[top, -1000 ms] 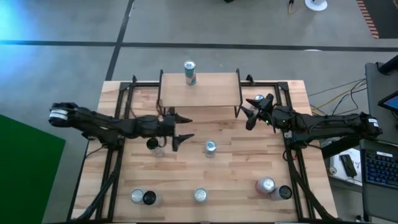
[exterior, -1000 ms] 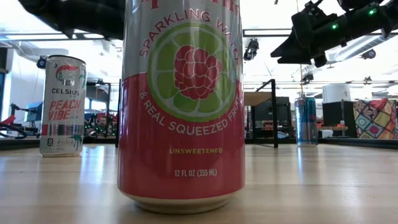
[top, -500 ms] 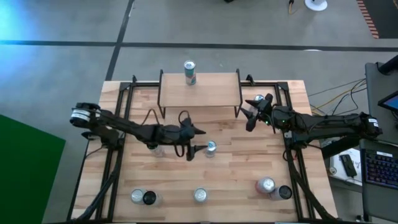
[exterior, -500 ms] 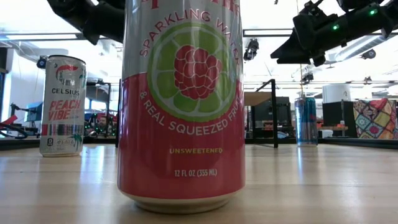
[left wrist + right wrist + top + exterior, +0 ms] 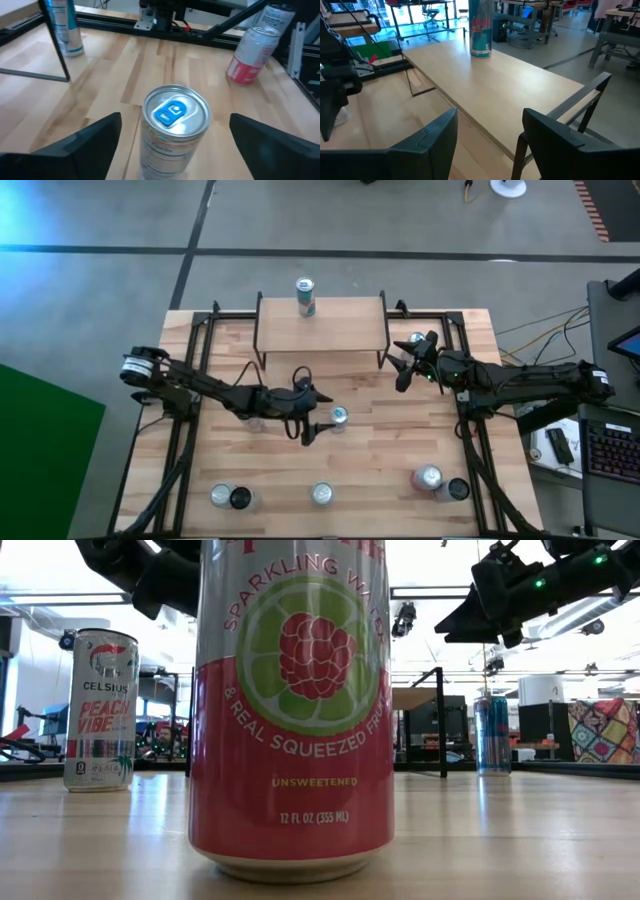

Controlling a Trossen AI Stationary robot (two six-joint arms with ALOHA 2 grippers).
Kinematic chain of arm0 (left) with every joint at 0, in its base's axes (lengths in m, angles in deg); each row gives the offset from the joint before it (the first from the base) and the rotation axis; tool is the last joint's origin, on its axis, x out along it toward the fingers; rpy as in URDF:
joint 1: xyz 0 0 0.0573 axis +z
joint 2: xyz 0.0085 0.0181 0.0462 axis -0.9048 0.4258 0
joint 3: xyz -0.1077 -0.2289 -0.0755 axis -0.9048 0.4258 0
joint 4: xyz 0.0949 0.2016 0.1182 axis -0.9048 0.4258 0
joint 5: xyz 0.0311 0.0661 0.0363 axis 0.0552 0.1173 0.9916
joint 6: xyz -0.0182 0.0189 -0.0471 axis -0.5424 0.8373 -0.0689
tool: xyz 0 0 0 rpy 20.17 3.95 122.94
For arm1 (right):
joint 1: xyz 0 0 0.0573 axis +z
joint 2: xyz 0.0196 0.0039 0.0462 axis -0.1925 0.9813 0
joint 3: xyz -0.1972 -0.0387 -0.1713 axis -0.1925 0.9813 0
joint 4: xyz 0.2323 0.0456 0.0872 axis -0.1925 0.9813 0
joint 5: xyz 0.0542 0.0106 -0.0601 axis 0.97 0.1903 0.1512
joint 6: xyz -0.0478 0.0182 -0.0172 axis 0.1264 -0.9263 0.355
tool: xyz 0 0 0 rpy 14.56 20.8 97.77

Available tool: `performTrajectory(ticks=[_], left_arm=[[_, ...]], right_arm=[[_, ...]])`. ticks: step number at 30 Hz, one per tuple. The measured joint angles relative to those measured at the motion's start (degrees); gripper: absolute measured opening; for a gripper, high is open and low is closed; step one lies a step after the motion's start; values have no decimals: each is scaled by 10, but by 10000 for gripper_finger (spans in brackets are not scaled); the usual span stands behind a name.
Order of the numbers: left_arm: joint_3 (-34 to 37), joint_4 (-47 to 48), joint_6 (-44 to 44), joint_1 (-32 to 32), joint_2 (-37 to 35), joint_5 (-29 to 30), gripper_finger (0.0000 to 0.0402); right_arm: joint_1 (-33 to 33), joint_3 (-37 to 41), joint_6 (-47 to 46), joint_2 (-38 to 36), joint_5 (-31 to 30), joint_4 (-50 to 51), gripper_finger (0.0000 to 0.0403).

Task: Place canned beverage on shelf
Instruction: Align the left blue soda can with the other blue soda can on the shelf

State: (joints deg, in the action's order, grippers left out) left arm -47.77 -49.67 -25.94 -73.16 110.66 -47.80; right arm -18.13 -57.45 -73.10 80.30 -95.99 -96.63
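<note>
A silver can with a blue tab (image 5: 339, 417) stands upright on the tabletop near the middle; it also shows in the left wrist view (image 5: 176, 112). My left gripper (image 5: 320, 412) is open just left of it, with one finger on either side of the can (image 5: 175, 125), not touching. The shelf (image 5: 320, 325) stands at the far edge with one can (image 5: 305, 297) upright on its top. My right gripper (image 5: 397, 370) is open and empty by the shelf's right end, facing along the shelf top (image 5: 490, 117).
More cans stand about: one under my left arm (image 5: 247, 415), one behind my right gripper (image 5: 418, 342), and several along the near edge (image 5: 220, 496) (image 5: 321, 493) (image 5: 428, 478). A red sparkling-water can (image 5: 292, 710) fills the low view.
My left gripper has gone toward the table's right edge and a little toward the near edge, up to the silver can in the middle, staying open. The can has not moved.
</note>
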Motion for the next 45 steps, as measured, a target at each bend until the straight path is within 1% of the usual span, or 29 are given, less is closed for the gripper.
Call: performTrajectory(ticks=[4, 7, 15, 17, 19, 21, 30, 32, 35, 37, 42, 43, 45], left_arm=[[0, -5, 0, 0, 4, -6, 385], [0, -7, 0, 0, 17, -2, 394], [-58, -12, -5, 0, 94, -1, 396], [-69, -12, -5, 0, 104, 14, 392], [-75, -13, -4, 0, 109, 40, 379], [-75, -14, -1, 0, 110, 43, 358], [-75, 19, -4, 0, 98, 39, 225], [-74, 43, 0, 3, 84, 39, 222], [-72, 106, 28, 10, 42, 39, 222], [-72, 143, 51, 20, 0, 39, 222], [-73, 233, 120, 65, -129, 38, 239], [-73, 247, 130, 79, -156, 31, 239], [-73, 268, 147, 118, -205, -19, 238]], right_arm=[[0, 0, -1, 0, 0, 0, 215], [0, 0, -7, 0, 0, -1, 215], [0, 0, -8, 0, -1, -1, 215], [0, 0, -10, 0, -1, 1, 215], [0, 0, -9, 0, -1, 4, 215], [0, 0, -3, 0, 0, 10, 215], [0, -1, 0, 0, 0, 22, 215], [0, -1, -1, 0, 0, 22, 215], [0, -1, -1, 0, 0, 22, 215], [0, -1, -1, 0, 0, 22, 215], [0, -1, -1, 0, 0, 22, 215], [0, -2, -1, 0, 0, 22, 215], [0, -2, -2, 0, 1, 22, 215]])
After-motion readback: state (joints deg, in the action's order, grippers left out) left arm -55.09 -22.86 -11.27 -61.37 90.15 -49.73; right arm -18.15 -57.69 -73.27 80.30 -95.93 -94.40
